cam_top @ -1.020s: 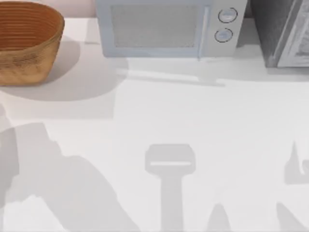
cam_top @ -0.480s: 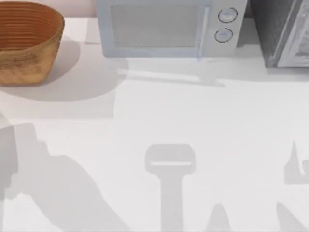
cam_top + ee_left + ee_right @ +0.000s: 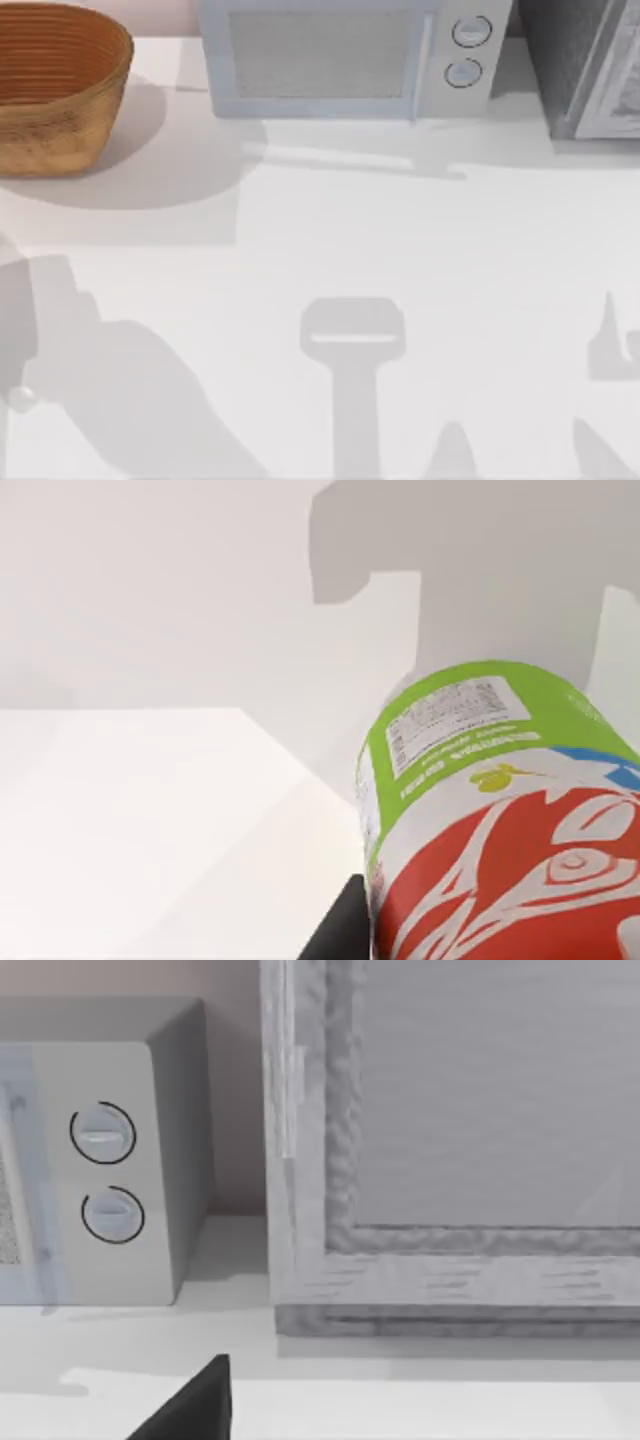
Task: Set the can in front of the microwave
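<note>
The can (image 3: 500,810) looms close in the left wrist view, red with white lettering near the camera and lime-green at its far end. My left gripper (image 3: 490,900) is shut on it, and one dark finger (image 3: 338,932) presses against its side. White table lies behind the can. The microwave (image 3: 320,60) stands at the back middle of the table, with its two white dials on the right panel (image 3: 100,1170). My right arm is parked, and one dark finger (image 3: 195,1405) of its gripper points at the back right corner.
A woven basket (image 3: 60,130) sits at the back left. A darker grey speckled appliance (image 3: 585,70) stands right of the microwave, close ahead in the right wrist view (image 3: 450,1160). Arm shadows fall across the white table (image 3: 400,230).
The left arm's shadow on the table has slid a little toward the left edge. A small pale piece has come into the top view at that edge. Nothing else has moved.
</note>
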